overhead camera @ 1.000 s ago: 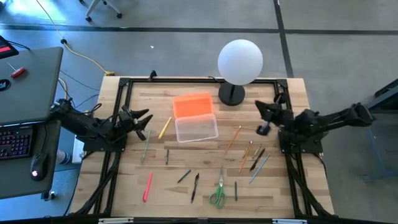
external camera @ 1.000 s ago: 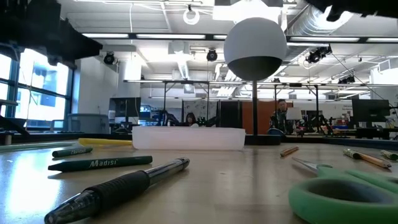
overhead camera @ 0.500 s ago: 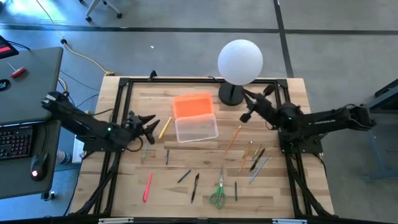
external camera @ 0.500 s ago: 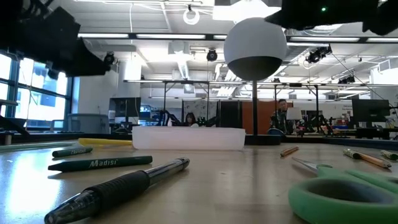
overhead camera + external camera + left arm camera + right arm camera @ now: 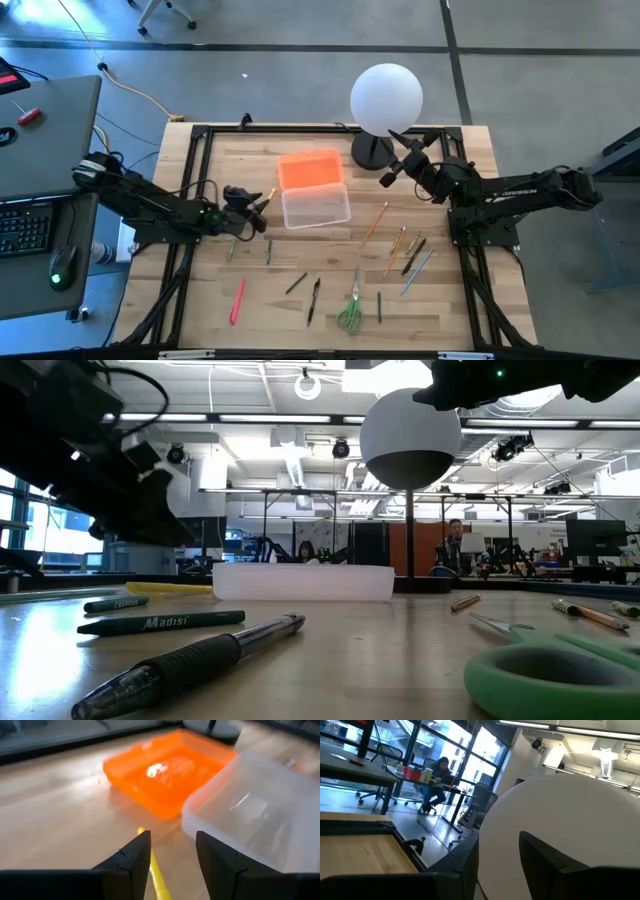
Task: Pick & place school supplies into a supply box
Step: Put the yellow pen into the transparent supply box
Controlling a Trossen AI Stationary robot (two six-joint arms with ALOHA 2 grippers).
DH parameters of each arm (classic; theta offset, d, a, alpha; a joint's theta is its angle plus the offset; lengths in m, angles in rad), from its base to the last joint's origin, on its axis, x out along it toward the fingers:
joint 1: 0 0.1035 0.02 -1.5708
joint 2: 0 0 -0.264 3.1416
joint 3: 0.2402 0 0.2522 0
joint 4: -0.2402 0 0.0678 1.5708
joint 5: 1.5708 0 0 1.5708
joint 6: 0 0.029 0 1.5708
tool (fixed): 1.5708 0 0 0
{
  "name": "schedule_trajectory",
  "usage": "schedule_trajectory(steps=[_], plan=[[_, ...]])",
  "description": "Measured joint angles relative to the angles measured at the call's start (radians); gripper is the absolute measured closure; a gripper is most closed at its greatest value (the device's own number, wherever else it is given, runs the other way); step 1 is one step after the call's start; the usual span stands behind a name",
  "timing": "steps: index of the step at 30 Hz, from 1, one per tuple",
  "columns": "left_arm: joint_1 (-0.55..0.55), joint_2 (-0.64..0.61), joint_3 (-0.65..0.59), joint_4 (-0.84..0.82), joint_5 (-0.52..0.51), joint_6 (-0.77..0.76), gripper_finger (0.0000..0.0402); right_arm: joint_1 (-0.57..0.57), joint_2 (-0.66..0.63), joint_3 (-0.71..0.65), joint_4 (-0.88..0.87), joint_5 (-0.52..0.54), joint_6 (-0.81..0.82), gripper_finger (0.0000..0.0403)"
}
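Observation:
The supply box (image 5: 316, 208) stands clear and lidless at mid-table, with its orange lid (image 5: 310, 168) lying just beyond it. Pens and pencils (image 5: 405, 250), a pink marker (image 5: 238, 300) and green-handled scissors (image 5: 350, 312) lie flat on the wood. My left gripper (image 5: 258, 207) is open and low at the box's left. A yellow pencil (image 5: 156, 879) lies below and between its fingers (image 5: 135, 855). My right gripper (image 5: 393, 160) is open and raised beside the white globe lamp (image 5: 386, 98), holding nothing.
The globe lamp's black base (image 5: 372, 152) stands at the far edge, right of the lid. A black frame (image 5: 300, 130) rims the table. In the low view a black pen (image 5: 190, 660) and the green-handled scissors (image 5: 160, 622) lie nearest. People sit in the room behind.
My left gripper has moved toward the table's right edge and down, from the table's left side to just over the yellow pencil beside the box. My right gripper has swung toward the far edge and the globe lamp, tipping upward.

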Motion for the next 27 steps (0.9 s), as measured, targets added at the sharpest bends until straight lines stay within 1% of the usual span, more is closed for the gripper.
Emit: schedule_trajectory(steps=[4, 9, 11, 13, 15, 20, 23, 27], plan=[[0.055, 0.136, 0.052, 0.000, 0.063, -0.001, 0.0211, 0.000, 0.000, 0.000, -0.006, 0.000, 0.000, 0.0281], [0.094, 0.265, 0.097, 0.001, 0.088, -0.002, 0.0211, 0.000, 0.000, 0.000, -0.016, 0.000, 0.000, 0.0279], [0.110, 0.299, 0.103, 0.000, 0.109, -0.011, 0.0211, 0.000, -0.001, 0.000, -0.024, 0.000, 0.000, 0.0279], [0.123, 0.336, 0.104, 0.003, 0.131, -0.056, 0.0211, 0.000, -0.001, 0.000, -0.028, 0.000, 0.000, 0.0279], [0.134, 0.360, 0.106, 0.005, 0.128, -0.101, 0.0211, 0.000, -0.001, -0.001, -0.031, 0.000, 0.000, 0.0279], [0.149, 0.411, 0.108, -0.002, 0.136, -0.153, 0.0216, 0.000, -0.001, -0.001, -0.032, 0.000, 0.000, 0.0279], [0.149, 0.416, 0.108, -0.004, 0.136, -0.185, 0.0242, 0.000, -0.001, -0.001, -0.032, 0.000, 0.000, 0.0279], [0.152, 0.418, 0.105, 0.010, 0.136, -0.189, 0.0310, 0.000, -0.001, -0.001, -0.032, -0.001, 0.000, 0.0279]])
